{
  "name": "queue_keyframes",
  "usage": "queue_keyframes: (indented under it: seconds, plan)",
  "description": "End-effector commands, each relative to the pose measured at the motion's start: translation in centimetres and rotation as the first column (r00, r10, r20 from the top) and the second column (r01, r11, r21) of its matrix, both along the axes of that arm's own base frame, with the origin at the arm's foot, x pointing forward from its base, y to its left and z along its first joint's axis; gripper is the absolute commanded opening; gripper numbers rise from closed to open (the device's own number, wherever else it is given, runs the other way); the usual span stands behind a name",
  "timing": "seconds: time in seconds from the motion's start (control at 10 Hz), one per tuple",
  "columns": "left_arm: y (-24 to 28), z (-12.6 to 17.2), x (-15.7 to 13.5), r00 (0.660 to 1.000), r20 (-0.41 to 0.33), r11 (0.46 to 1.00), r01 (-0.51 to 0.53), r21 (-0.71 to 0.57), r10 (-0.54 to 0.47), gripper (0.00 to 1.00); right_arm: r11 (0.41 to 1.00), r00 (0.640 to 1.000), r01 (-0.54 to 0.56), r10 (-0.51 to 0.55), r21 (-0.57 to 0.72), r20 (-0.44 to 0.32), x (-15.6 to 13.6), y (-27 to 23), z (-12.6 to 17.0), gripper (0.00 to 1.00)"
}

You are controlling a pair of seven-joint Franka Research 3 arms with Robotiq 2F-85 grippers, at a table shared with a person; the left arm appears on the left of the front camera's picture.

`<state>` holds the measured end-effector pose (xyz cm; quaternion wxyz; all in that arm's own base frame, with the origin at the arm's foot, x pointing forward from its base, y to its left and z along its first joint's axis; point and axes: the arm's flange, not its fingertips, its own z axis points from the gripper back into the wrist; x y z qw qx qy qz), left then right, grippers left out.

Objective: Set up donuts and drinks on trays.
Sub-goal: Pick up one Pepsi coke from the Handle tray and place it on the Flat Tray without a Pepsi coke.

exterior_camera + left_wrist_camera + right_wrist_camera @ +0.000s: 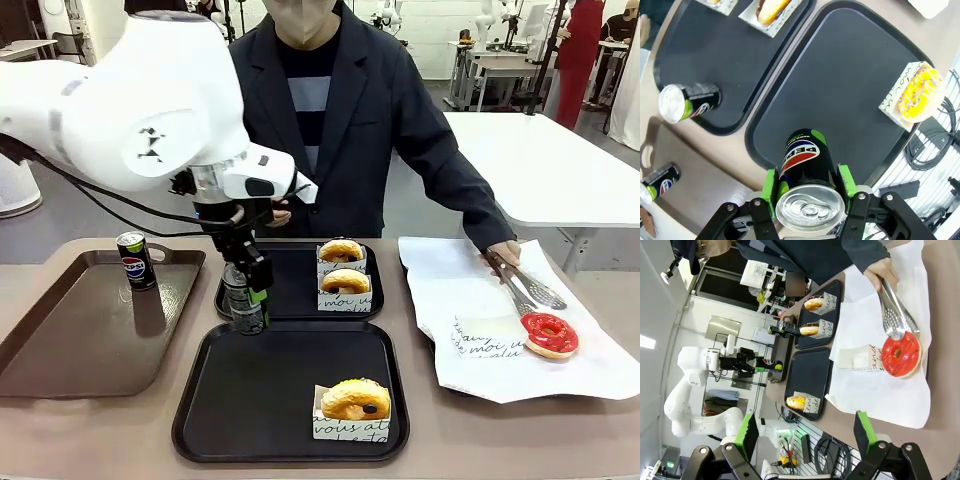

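My left gripper (808, 182) is shut on a Pepsi can (802, 165), its green pads on both sides, held upright just above the near black tray (850, 65) at its left far corner (245, 305). A second can (687, 102) stands on the far black tray (715, 50) near its corner. That tray carries two sleeved chocolate donuts (344, 268). One yellow donut (355, 400) in a sleeve sits at the near tray's (260, 400) front right. My right gripper (805, 432) is open and holds nothing, well above the table.
A brown tray (70, 330) at the left holds another can (135, 260). On the white paper (450, 280) at the right lie a red donut (549, 335) and an empty sleeve (485, 335). The person's hand holds metal tongs (525, 285) by the donut.
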<state>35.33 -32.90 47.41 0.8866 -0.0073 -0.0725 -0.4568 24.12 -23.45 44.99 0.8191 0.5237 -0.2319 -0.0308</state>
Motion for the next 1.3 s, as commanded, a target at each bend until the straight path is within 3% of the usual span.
queue_keyframes:
  seconds: [0.0,0.4,1.0,1.2]
  plan:
    - [-2.0,0.1,0.9,0.999,-0.013,1.0,0.031,-0.001,-0.031,0.59,1.0,1.0,0.002,-0.002,0.018,0.031,0.3,-0.1,0.1,1.0]
    - [-3.4,-1.8,-0.1,0.997,-0.063,0.997,0.051,0.052,-0.048,0.59,1.0,1.0,0.002,-0.002,0.018,0.031,0.3,-0.1,0.1,1.0]
    - [-3.4,-2.5,0.4,0.997,-0.06,0.998,0.053,0.019,-0.051,0.59,1.0,1.0,0.002,-0.002,0.018,0.031,0.3,-0.1,0.1,1.0]
    - [-2.7,-2.9,0.1,0.998,-0.01,0.998,0.06,-0.002,-0.06,0.59,1.0,1.0,0.002,-0.002,0.018,0.031,0.3,-0.1,0.1,1.0]
